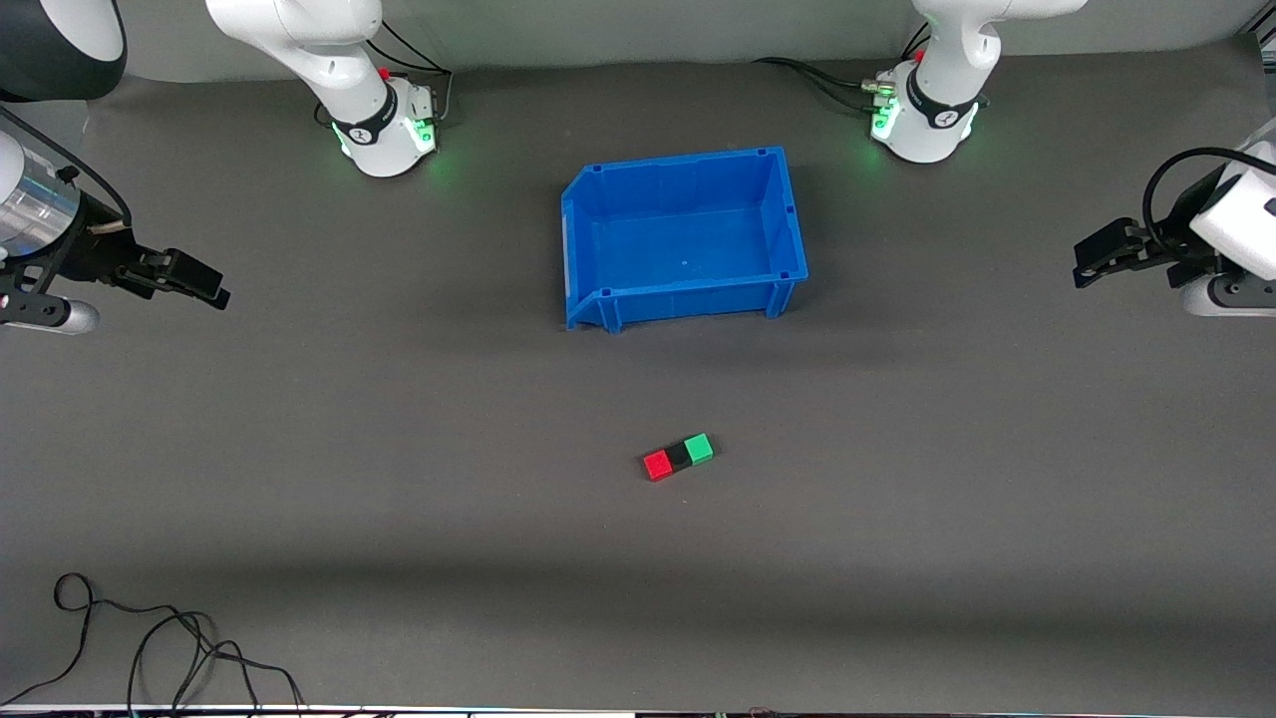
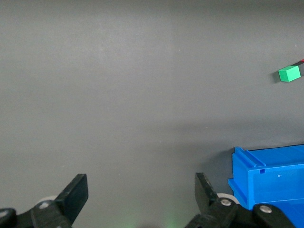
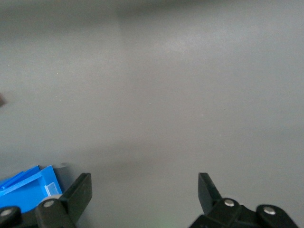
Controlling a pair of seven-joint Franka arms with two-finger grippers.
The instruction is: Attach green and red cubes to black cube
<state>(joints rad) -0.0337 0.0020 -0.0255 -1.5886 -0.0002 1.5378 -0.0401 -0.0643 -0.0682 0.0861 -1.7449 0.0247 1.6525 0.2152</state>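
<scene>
Matte grey table (image 1: 399,479): red cube (image 1: 657,466), black cube (image 1: 680,457), green cube (image 1: 700,448) joined; both end effectors spread

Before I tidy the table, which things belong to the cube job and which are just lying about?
Job:
- small bright red cube, joined to
- small matte black cube, in the middle, joined to
- small bright green cube

Lying about:
- blue plastic bin, farther from the front camera
- loose black cable, at the table's near edge
</scene>
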